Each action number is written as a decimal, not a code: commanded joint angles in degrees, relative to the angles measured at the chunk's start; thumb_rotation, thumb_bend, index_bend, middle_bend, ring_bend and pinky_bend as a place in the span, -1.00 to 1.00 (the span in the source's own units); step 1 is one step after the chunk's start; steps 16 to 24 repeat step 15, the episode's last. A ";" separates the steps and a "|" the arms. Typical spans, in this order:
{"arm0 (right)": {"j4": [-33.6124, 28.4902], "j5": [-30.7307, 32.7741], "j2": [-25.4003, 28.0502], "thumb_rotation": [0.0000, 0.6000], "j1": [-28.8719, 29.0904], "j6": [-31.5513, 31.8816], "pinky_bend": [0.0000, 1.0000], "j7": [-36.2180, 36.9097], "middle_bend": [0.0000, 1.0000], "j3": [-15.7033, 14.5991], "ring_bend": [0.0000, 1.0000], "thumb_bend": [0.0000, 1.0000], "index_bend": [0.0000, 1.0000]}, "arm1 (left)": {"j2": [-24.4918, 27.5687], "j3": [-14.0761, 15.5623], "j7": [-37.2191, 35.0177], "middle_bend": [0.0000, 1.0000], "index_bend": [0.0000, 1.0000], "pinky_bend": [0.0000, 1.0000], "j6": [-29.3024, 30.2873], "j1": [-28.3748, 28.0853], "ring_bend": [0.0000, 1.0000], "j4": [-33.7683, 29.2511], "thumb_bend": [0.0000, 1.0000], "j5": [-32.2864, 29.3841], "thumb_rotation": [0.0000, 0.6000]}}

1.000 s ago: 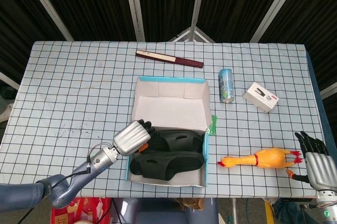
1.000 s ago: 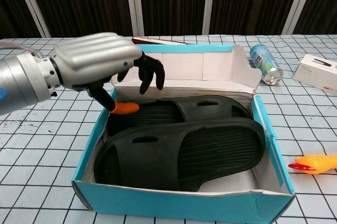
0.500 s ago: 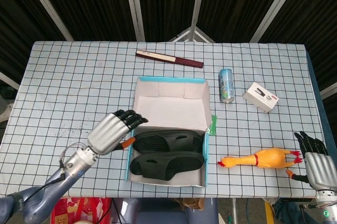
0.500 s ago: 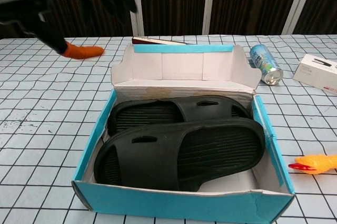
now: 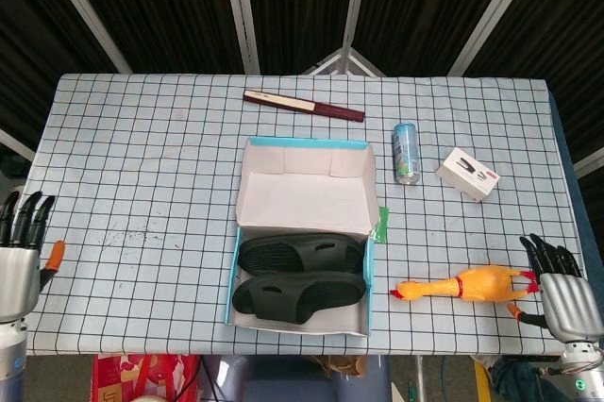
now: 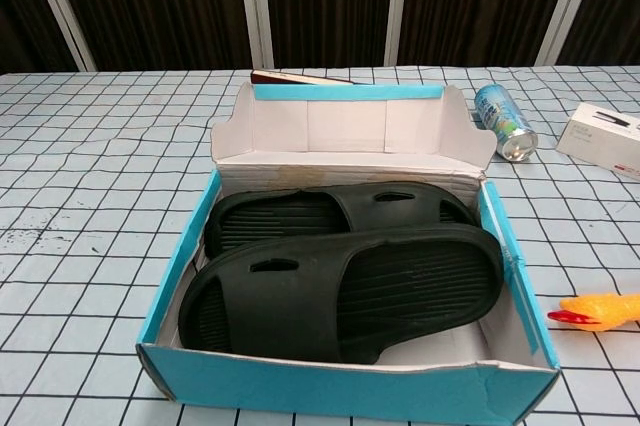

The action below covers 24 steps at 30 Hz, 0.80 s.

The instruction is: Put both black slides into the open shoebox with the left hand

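Observation:
Two black slides lie side by side inside the open blue shoebox [image 5: 232,289] [image 6: 172,266]: the far slide [image 5: 300,253] [image 6: 330,211] and the near slide [image 5: 297,295] [image 6: 345,291], which partly overlaps it. My left hand [image 5: 19,256] hangs at the table's left edge, far from the box, fingers spread and holding nothing. My right hand [image 5: 557,284] hovers at the front right corner, fingers apart and empty. Neither hand shows in the chest view.
A yellow rubber chicken [image 5: 462,284] [image 6: 598,311] lies right of the box. Behind it lie a drink can [image 5: 406,152] [image 6: 503,122] and a small white box [image 5: 468,174] [image 6: 608,136]. A dark red flat case [image 5: 302,105] lies at the back. The box lid [image 5: 304,180] stands up behind the slides.
My left hand has pulled away from the shoebox, leftward to the table's left edge, and left the chest view. The slides stay in the box. The right hand is still.

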 commanded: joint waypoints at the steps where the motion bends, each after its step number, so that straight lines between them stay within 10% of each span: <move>1: 0.04 -0.41 -0.07 1.00 0.06 0.06 -0.87 -0.07 -0.90 -0.14 -0.82 -0.67 -1.00 | 0.45 -0.21 -2.60 -0.72 -0.74 -0.53 -4.22 1.92 -0.86 0.36 -0.17 -6.08 1.00; 24: 2.29 -3.64 -1.83 1.00 -0.24 2.96 -0.86 0.30 -0.90 -0.09 -0.82 -0.67 -1.00 | 2.35 -2.44 -5.19 -0.78 -0.78 -0.56 -11.28 1.85 -0.88 -0.35 -0.17 -10.82 1.00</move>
